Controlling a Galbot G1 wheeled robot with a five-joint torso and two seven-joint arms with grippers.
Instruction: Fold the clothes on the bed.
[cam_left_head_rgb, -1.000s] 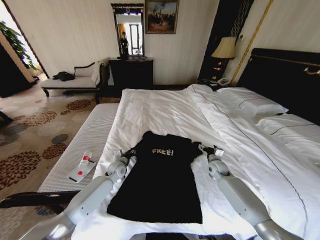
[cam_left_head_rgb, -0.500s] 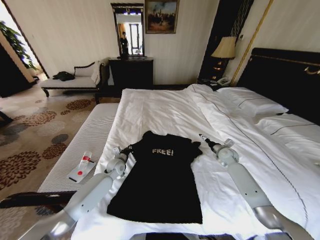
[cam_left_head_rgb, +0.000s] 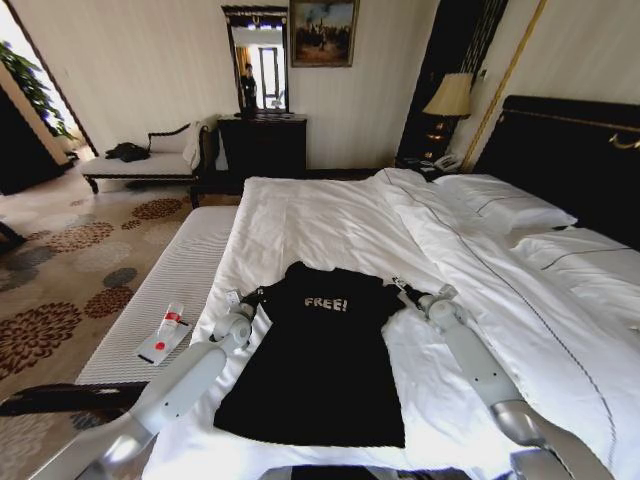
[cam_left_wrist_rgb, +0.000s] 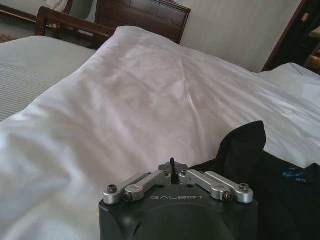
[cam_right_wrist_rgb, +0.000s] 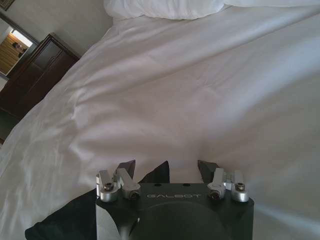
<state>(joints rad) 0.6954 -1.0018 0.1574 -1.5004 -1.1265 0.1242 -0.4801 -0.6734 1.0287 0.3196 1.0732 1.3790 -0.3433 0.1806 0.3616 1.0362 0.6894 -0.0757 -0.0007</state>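
Black "FREE!" top (cam_left_head_rgb: 322, 360) flat on bed (cam_left_head_rgb: 330, 215)

Hotel-style bedroom — big white bed (cam_left_head_rgb: 330, 215), dark headboard (cam_left_head_rgb: 575, 160), bedside lamp (cam_left_head_rgb: 449, 97), framed painting (cam_left_head_rgb: 323, 32).

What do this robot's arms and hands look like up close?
Both arms are smooth silvery-grey tubes with rounded ball-like wrist joints. The left hand and right hand each sit on a chunky matt black housing marked GALBOT in pale letters. From it run short silver metal linkage bars held by small screws, ending in dark pointed fingers. No loose cables show.
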